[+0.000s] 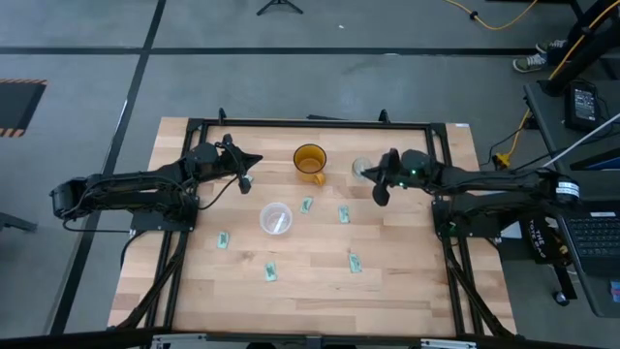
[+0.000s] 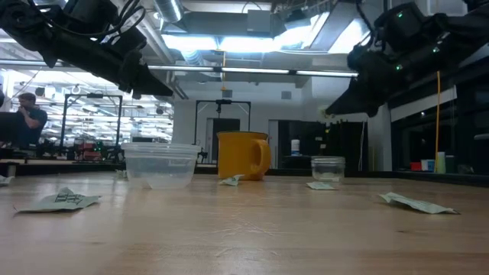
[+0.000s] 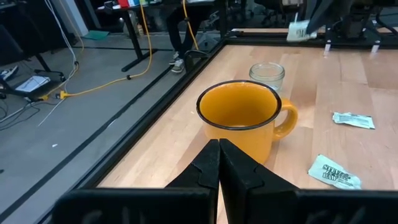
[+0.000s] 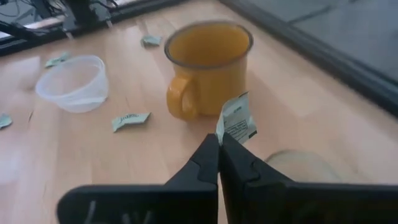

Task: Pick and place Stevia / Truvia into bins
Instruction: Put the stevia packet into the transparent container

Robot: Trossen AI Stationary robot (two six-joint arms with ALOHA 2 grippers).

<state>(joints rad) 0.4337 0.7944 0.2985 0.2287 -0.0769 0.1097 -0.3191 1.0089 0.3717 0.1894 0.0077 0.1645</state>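
Overhead, the right claw is pinching a pale green-and-white Stevia packet between fingers pressed together, raised off the worktop. Directly beneath it sits the narrow glassy cup; just ahead of it stands the amber mug, and farther past that, to the side, the wider whitish cup. More packets lie flat and scattered on the wood beyond both cups, apart from one another. The left claw hangs empty, fingers pressed together, with the mug just in front of it.
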